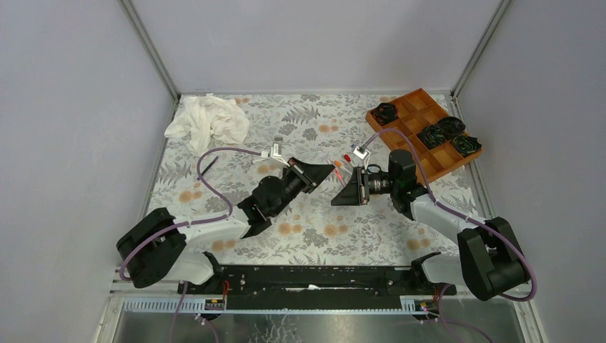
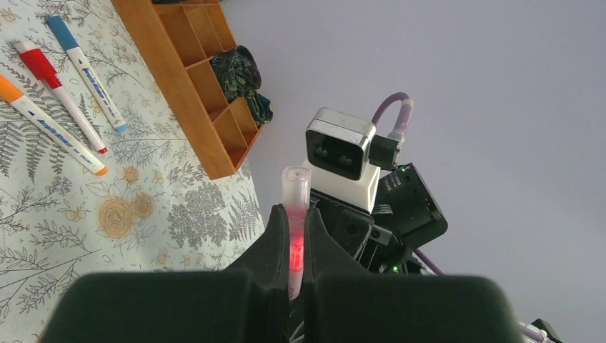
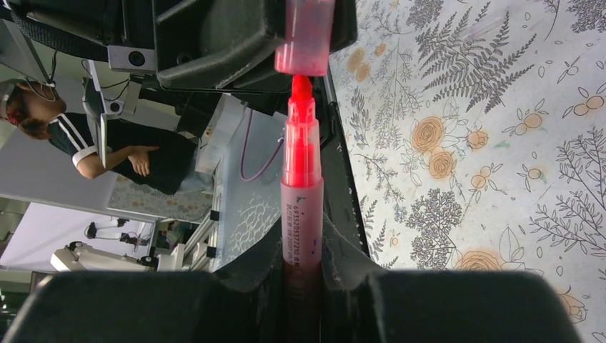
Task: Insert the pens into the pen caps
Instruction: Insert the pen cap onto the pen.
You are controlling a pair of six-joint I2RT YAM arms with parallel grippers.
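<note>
My left gripper [image 2: 294, 239] is shut on a translucent pink pen cap [image 2: 295, 207], whose open end sticks out past the fingertips. My right gripper [image 3: 301, 246] is shut on a pink pen [image 3: 301, 164] by its barrel. The pen's bare tip touches the mouth of the pen cap [image 3: 306, 36]. In the top view the two grippers meet nose to nose above mid-table, left gripper [image 1: 329, 170] and right gripper [image 1: 339, 194], with the pen [image 1: 340, 179] between them. Three capped pens lie side by side on the cloth: orange [image 2: 50, 125], red [image 2: 61, 96] and blue [image 2: 86, 71].
A wooden compartment tray [image 1: 411, 107] with black rosettes [image 1: 432, 134] stands at the back right, close behind the right arm. A crumpled white cloth [image 1: 207, 121] lies at the back left. Grey walls enclose the floral table cover [image 1: 314, 229].
</note>
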